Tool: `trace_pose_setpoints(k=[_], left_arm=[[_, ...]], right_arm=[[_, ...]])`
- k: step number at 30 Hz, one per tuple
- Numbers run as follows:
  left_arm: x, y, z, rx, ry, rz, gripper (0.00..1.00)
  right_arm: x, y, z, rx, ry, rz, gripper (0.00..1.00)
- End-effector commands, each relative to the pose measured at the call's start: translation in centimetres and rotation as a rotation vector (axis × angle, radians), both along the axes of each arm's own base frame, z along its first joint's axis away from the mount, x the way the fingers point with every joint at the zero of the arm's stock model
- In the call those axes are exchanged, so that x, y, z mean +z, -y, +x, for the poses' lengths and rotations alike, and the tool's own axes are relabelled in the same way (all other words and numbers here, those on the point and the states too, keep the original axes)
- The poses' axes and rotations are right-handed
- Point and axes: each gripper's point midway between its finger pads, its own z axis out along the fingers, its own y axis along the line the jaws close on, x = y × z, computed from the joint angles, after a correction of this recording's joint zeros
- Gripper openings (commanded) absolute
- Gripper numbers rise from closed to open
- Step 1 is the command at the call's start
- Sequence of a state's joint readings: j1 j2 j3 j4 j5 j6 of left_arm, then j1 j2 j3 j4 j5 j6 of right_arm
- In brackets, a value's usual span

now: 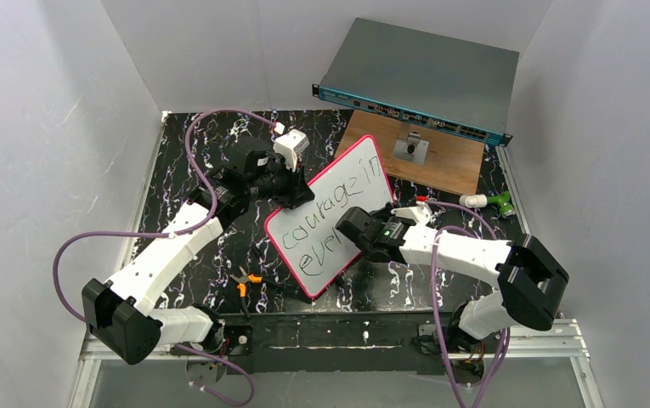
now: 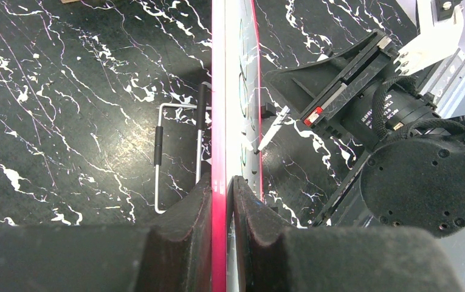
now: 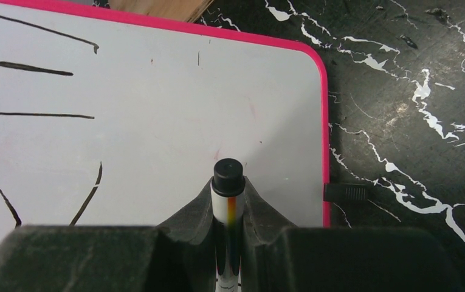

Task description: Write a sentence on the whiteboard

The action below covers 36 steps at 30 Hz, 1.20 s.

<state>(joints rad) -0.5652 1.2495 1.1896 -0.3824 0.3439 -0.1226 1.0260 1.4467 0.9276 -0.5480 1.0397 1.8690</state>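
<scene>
At the middle of the black marble table (image 1: 185, 170), one whiteboard (image 1: 338, 183) is sitting at a slant, and two grippers are working on it. The left gripper (image 1: 294, 192) is pinching the board's pink rim and steadying it. The right gripper (image 3: 228, 204) is squeezing the single marker (image 3: 228, 173), its tip right at the white face. The sentence (image 1: 325, 204) is showing two lines: "courage in" above and "ever" below, the rest not yet written. I'm judging we're partway through that second line. The next move is calling for light, even tip pressure and a steady drag across the bare stretch of board.
</scene>
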Motion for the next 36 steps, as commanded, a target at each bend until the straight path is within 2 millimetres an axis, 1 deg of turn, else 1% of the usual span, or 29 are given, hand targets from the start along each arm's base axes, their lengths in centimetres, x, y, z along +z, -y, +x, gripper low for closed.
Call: trace_pose_setpoints(k=[1, 6, 10, 19, 23, 26, 31, 36], left_arm=[[0.8, -0.9, 0.1, 0.0, 0.067, 0.029, 0.0], [0.6, -0.9, 0.1, 0.0, 0.064, 0.031, 0.0], [0.6, -0.9, 0.1, -0.001, 0.063, 0.033, 0.0], [0.4, -0.9, 0.1, -0.001, 0.061, 0.037, 0.0], [0.4, -0.9, 0.2, 0.0, 0.06, 0.039, 0.0], [0.4, -0.9, 0.2, 0.0, 0.061, 0.04, 0.0], [0.4, -1.0, 0.2, -0.002, 0.066, 0.043, 0.0], [0.5, -1.1, 0.2, -0.004, 0.07, 0.05, 0.0]], right_arm=[[1.5, 0.7, 1.1, -0.059, 0.045, 0.014, 0.01], [1.5, 1.6, 1.4, -0.084, 0.047, 0.011, 0.01], [1.7, 2.0, 1.8, -0.094, 0.054, 0.016, 0.01], [3.4, 1.1, 3.1, -0.084, 0.085, 0.048, 0.01], [3.9, 1.4, 2.9, -0.083, 0.092, 0.053, 0.01], [4.6, 1.7, 2.5, -0.064, 0.095, 0.053, 0.01], [6.2, 3.2, 1.6, -0.037, 0.135, 0.038, 0.01], [6.0, 5.6, 0.4, -0.055, 0.173, 0.042, 0.01]])
